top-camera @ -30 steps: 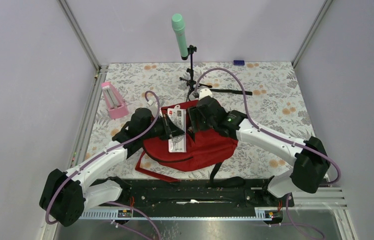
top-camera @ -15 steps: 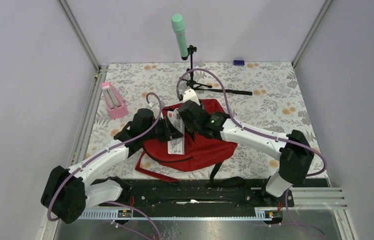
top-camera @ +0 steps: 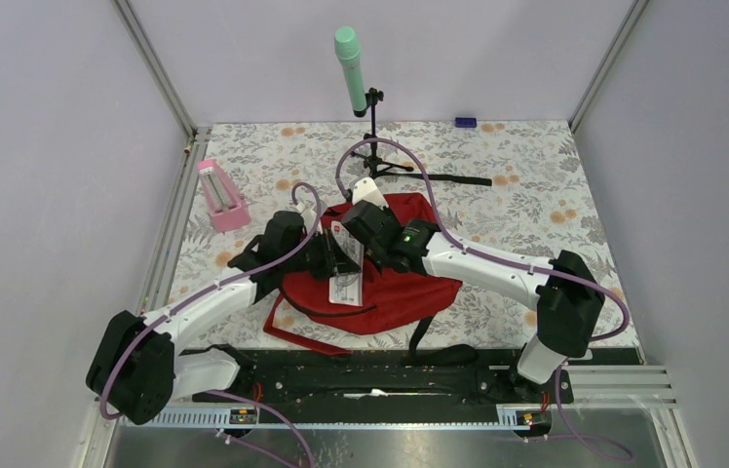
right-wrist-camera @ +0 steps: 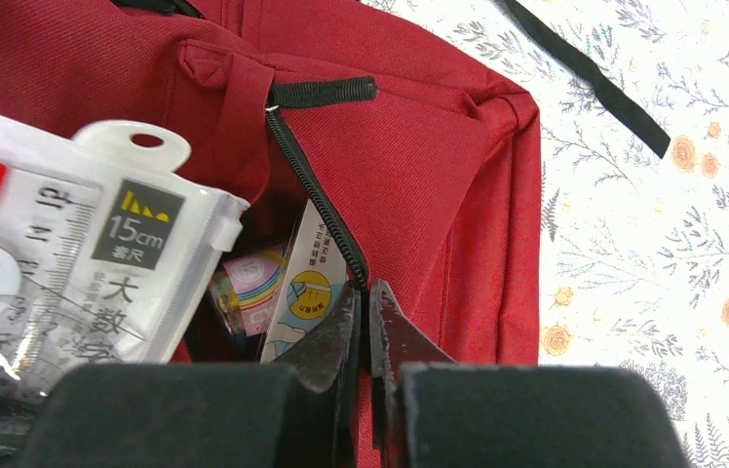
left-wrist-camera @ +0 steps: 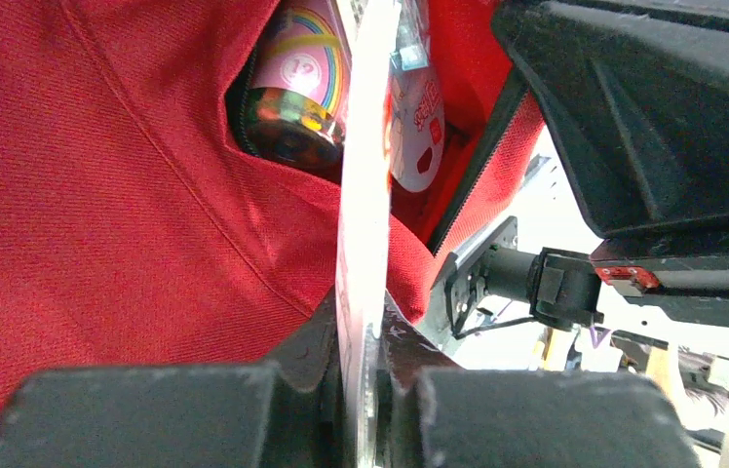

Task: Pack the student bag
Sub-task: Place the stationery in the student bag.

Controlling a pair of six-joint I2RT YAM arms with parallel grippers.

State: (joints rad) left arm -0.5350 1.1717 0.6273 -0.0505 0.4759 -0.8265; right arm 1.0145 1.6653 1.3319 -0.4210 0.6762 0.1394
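Closing within the last second, the right tool (right-wrist-camera: 365,304) now pinches the black zipper edge (right-wrist-camera: 314,185) of the student bag (top-camera: 409,283), having turned in place at the bag's opening. The left tool (left-wrist-camera: 365,375) stays pinched on the ruler set packet (right-wrist-camera: 68,263), held edge-on at the mouth. The bag lies on the counter (top-camera: 536,195) between both arms, with other packets (right-wrist-camera: 283,283) already inside. Judgement: the mouth is now gripped and can be pulled wide. The ruler set packet is not yet inside; sliding it in appears to be the next step.
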